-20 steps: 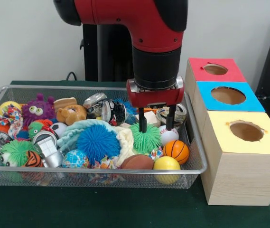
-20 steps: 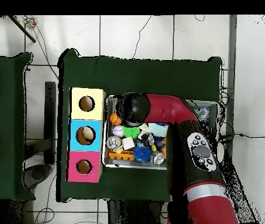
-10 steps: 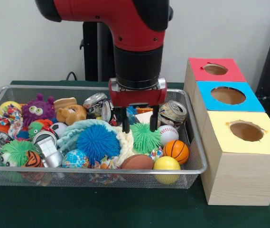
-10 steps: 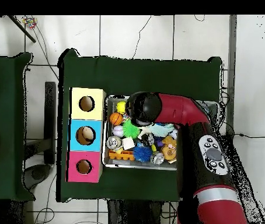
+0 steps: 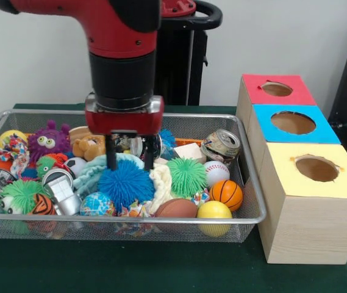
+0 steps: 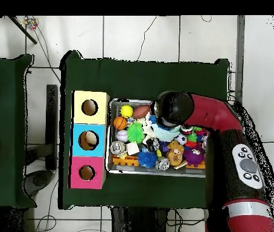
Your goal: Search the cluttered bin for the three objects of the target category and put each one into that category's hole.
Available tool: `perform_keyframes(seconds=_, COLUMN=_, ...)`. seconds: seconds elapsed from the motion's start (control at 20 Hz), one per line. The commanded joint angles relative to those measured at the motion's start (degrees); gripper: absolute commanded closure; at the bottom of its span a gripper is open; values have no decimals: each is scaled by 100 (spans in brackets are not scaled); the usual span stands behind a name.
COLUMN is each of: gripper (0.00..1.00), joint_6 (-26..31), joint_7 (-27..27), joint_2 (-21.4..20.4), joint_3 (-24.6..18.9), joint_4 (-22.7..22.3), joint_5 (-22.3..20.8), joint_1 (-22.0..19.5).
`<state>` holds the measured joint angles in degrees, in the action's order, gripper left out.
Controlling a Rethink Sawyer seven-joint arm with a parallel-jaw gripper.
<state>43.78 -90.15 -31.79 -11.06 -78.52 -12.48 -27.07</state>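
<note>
While overhead-hidden, claw [image 5: 130, 161] astride blue ball [image 5: 125, 185]

No words, numbers or brand names can be read anywhere; any print on the crushed can [image 5: 221, 145] in the bin [image 5: 253, 207] is too blurred to make out.
</note>
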Motion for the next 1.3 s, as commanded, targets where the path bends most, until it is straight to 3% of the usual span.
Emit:
perform_keyframes(seconds=0.05, gripper=0, joint_6=882, joint_7=1119, joint_2=250, joint_3=-82, joint_4=421, joint_5=-594, joint_1=-523)
perform_keyframes(seconds=0.45, gripper=0, joint_6=1025, joint_7=1860, joint_2=453, joint_3=-345, joint_4=341, joint_5=-1121, joint_1=-1118)
perform_keyframes(seconds=0.7, gripper=0, joint_6=903, joint_7=2058, joint_2=479, joint_3=-437, joint_4=132, joint_5=-1449, joint_1=-1370)
perform_keyframes(seconds=1.3, gripper=0, joint_6=715, joint_7=1892, joint_2=432, joint_3=-721, joint_4=-419, joint_5=-1712, joint_1=-1688)
